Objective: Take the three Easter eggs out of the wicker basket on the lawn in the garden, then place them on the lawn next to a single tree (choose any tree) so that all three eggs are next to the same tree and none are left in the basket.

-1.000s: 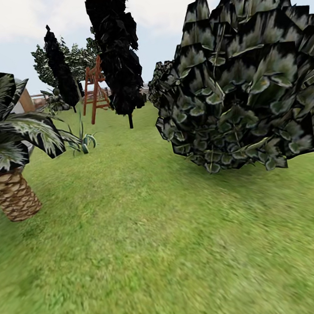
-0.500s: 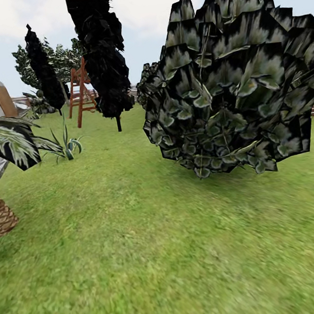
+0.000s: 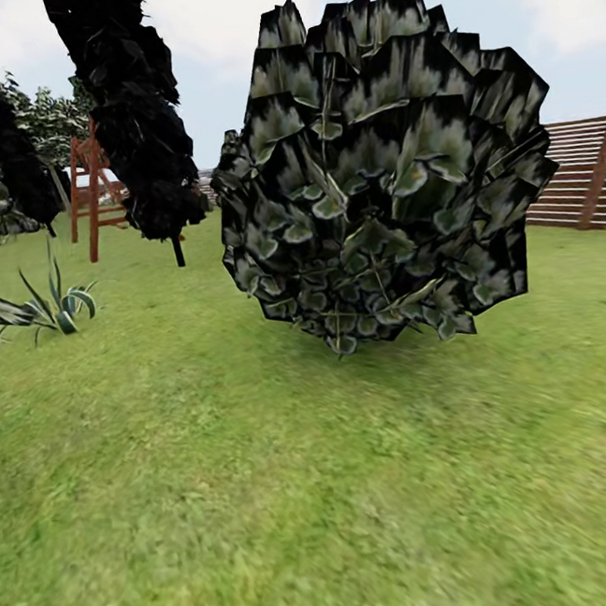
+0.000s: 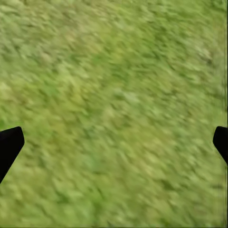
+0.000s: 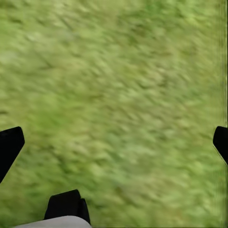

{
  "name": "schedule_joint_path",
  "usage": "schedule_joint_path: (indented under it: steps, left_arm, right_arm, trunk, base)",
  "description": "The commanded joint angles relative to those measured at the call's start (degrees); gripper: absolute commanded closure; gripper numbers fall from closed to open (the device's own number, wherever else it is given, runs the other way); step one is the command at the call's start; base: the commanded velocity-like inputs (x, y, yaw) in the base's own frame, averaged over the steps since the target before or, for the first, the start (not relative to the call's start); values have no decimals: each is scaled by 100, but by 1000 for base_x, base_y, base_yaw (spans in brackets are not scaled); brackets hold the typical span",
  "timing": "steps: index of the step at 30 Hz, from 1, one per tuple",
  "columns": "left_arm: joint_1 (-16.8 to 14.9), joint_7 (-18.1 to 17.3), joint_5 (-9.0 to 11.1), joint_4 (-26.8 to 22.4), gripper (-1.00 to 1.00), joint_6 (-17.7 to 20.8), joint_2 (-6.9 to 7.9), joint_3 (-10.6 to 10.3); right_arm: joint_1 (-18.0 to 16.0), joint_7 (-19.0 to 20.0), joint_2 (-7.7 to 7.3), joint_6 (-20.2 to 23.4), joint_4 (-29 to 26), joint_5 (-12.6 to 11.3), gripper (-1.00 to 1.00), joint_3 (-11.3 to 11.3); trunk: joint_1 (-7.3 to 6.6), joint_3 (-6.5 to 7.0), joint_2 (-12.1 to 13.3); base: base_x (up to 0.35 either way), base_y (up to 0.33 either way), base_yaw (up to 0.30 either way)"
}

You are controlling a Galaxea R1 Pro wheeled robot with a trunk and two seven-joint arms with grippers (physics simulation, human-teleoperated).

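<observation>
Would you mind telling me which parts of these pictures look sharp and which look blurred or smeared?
Head view: the big leafy bush, the dark trees and the wooden fence are fairly crisp, while the lawn near the camera is smeared. Left wrist view: the grass is streaked, the dark fingertips at the edges sharper. Right wrist view: the same streaky blur on the grass.

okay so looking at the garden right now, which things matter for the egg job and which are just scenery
Part of the job:
lawn
left hand, open, empty
right hand, open, empty
dark thin-trunked tree

Just scenery:
big leafy bush
orange ladder frame
spiky plant
slatted fence
</observation>
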Motion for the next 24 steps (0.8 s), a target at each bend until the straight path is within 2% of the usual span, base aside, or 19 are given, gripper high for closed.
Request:
schedule_joint_path:
  steps: [1,24]
  left_arm:
    - [-1,5,7,0,-100,-15,-1,3]
    - [-1,5,7,0,-100,-15,-1,3]
  right_arm:
    - [-6,-2,2,-20,9,-3,-100,-6]
    - [-6,-4,-2,-20,9,-3,-100,-6]
  trunk:
    - [2,-3,-2]
    - [2,56,-2]
  base:
    - [263,-173,-284]
    - [261,-178,-278]
